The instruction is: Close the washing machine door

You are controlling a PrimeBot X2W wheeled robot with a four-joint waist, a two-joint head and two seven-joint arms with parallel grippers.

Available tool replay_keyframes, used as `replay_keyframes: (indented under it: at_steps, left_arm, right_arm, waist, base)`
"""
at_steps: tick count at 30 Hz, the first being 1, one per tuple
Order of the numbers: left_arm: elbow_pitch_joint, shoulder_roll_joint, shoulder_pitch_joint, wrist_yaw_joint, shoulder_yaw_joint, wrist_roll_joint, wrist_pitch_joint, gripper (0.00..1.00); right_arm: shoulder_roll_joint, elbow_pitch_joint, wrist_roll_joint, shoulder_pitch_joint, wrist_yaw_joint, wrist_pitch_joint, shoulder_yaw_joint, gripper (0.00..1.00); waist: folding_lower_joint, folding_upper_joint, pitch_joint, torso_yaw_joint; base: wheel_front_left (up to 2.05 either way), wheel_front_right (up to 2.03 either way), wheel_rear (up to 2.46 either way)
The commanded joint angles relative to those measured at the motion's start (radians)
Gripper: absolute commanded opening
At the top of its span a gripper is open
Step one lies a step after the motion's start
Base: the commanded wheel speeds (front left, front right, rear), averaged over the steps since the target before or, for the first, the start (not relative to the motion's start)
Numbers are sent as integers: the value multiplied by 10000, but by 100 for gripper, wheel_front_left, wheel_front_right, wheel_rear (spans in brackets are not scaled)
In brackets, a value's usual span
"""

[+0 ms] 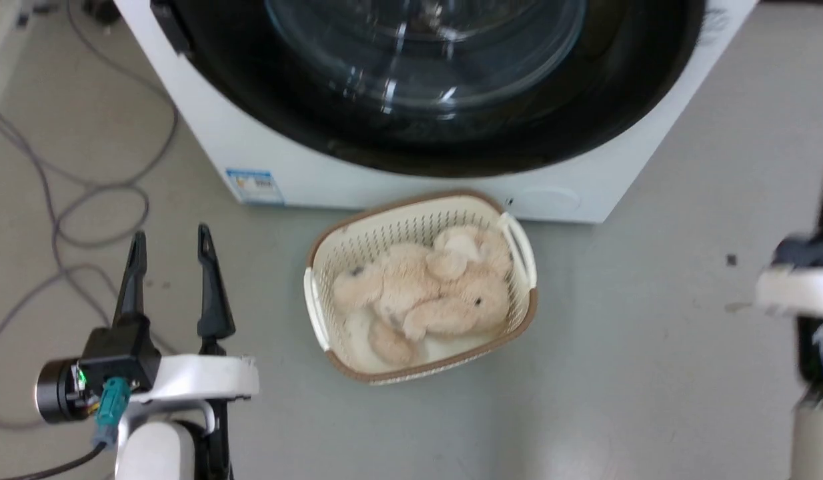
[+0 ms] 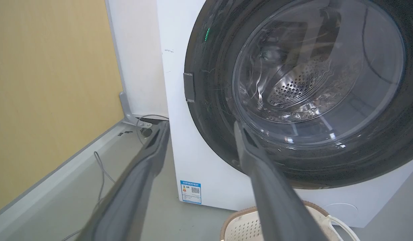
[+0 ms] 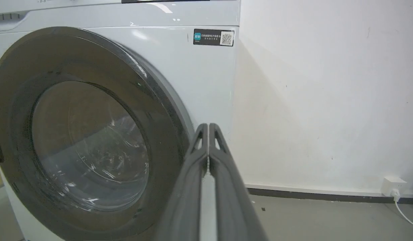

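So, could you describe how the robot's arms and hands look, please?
The left hand has two long dark grey fingers on a black block, with a white wrist bracket, a black cylinder with a green light, a teal connector and a dark cable. The right hand has matching fingers with triangular cut-outs.

We record a cream perforated plastic basket with a brown rim (image 1: 385, 233), right of the left claw (image 1: 171, 232) and well apart, holding a beige plush toy (image 1: 418, 287). Loose grey cables (image 1: 55, 223) lie left of that claw.

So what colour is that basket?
The basket is cream with a brown rim, clearest in the head view.
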Motion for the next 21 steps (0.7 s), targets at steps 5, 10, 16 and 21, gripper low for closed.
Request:
replay_keyframes:
  at_steps: [5, 10, 16, 21]
  left_arm:
    - [190, 9, 577, -41, 56, 61, -44, 100]
    - [367, 9, 1013, -83, -71, 95, -44, 100]
    - [495, 9, 1489, 37, -90, 225, -44, 100]
    - [592, 9, 1757, 62, -162, 228, -44, 100]
  right_arm:
    - [247, -104, 219, 1340, -9, -32, 472, 100]
    - [303, 58, 348, 2208, -9, -32, 724, 100]
    - [314, 92, 211, 2857, -9, -32, 1301, 100]
    - [315, 86, 369, 3355, -9, -32, 1661, 100]
  waist:
    - [0, -1, -915, -426]
    - [0, -1, -1520, -610]
    - [0, -1, -2031, -903]
    - [0, -1, -2371, -1020]
  base:
    - [0, 0, 0]
    - [0, 0, 0]
    - [0, 0, 0]
    - [0, 0, 0]
